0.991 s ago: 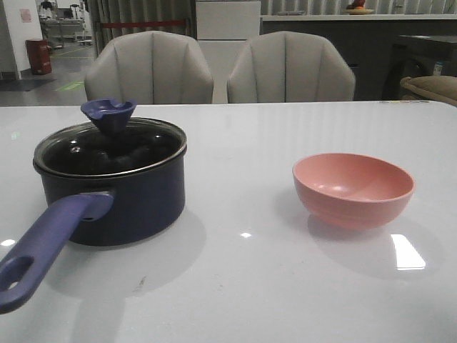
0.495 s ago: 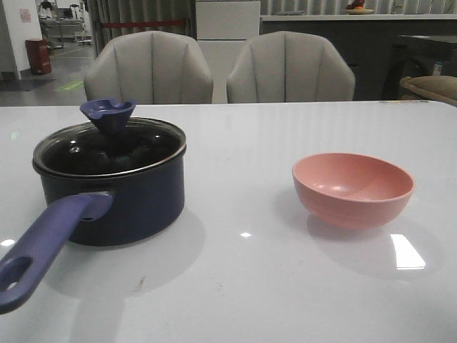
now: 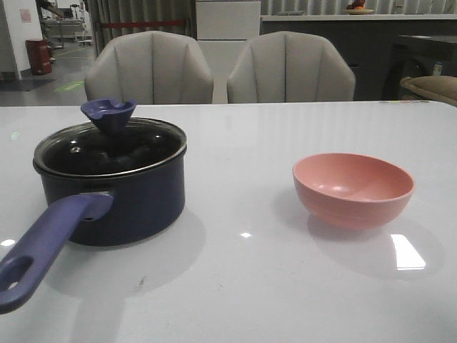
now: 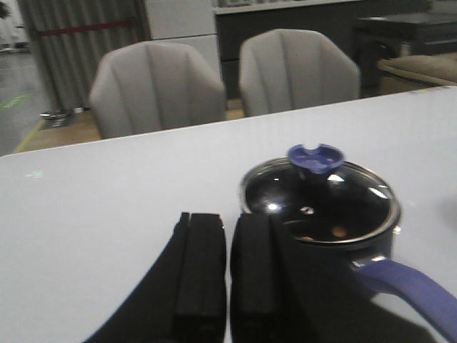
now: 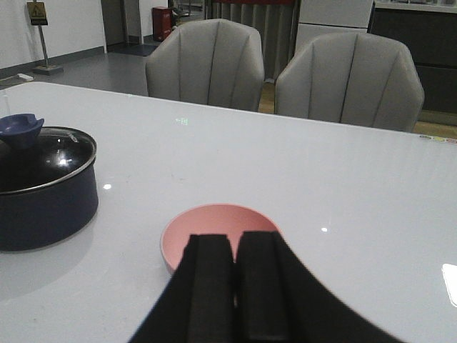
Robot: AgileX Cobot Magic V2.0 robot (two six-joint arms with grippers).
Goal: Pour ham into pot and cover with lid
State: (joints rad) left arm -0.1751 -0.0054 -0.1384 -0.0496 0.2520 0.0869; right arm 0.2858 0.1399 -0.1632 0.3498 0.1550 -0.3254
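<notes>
The pot (image 3: 111, 193) is sitting on the left part of the white table (image 3: 243, 286), its long purple-blue handle (image 3: 43, 246) reaching toward my near left side. The lid (image 3: 107, 146) is resting level on the pot's rim, closing it, with the blue flared knob (image 3: 108, 114) standing upright on top. Through the glass in my left wrist view, a few small orange spots are showing inside the pot, which I am taking to be the ham (image 4: 339, 231); in the front view the contents are reading only as dark shapes. The pink bowl (image 3: 353, 189) is standing upright on the right part of the table, well apart from the pot, and its visible inside is looking bare. My left gripper (image 4: 227, 264) is hanging near the pot, pads pressed nearly together and gripping nothing. My right gripper (image 5: 234, 279) is hovering back from the bowl on its near side, likewise clenched on nothing. Two grey chairs (image 3: 218, 68) are standing behind the table
</notes>
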